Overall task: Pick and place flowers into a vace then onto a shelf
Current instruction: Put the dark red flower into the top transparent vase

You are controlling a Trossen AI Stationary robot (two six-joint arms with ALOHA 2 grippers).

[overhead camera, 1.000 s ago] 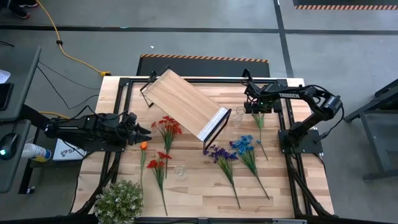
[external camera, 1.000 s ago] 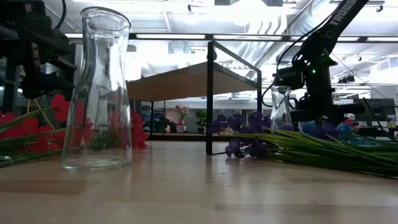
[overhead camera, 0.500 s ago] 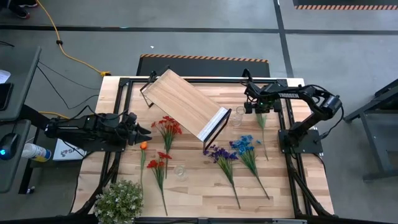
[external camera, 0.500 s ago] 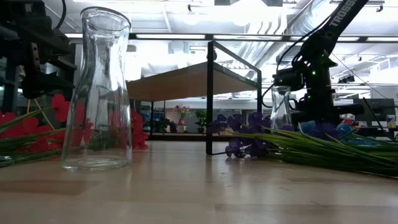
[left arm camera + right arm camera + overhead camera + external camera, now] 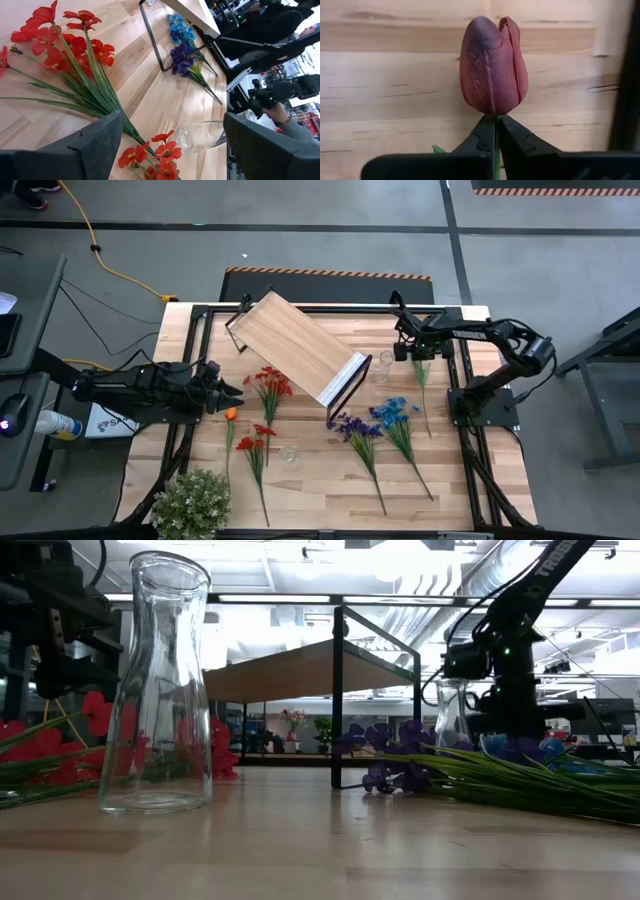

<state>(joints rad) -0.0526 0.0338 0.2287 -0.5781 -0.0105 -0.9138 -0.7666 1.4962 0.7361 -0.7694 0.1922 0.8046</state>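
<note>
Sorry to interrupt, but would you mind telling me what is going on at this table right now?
The right claw has shut on the stem of a dark red flower, just below its bud, at the far right of the table. The left claw waits open at the left side, next to the red flowers. Blue flowers and purple flowers lie loose on the wood, and the glass vase stands empty. The shelf holds nothing.

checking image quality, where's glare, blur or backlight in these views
Low view: ceiling lights backlight the scene, glinting on the near vase. Left wrist view: its own fingers blur up close. Right wrist view: tulip sharp, evenly lit, in the right pincer.
</note>
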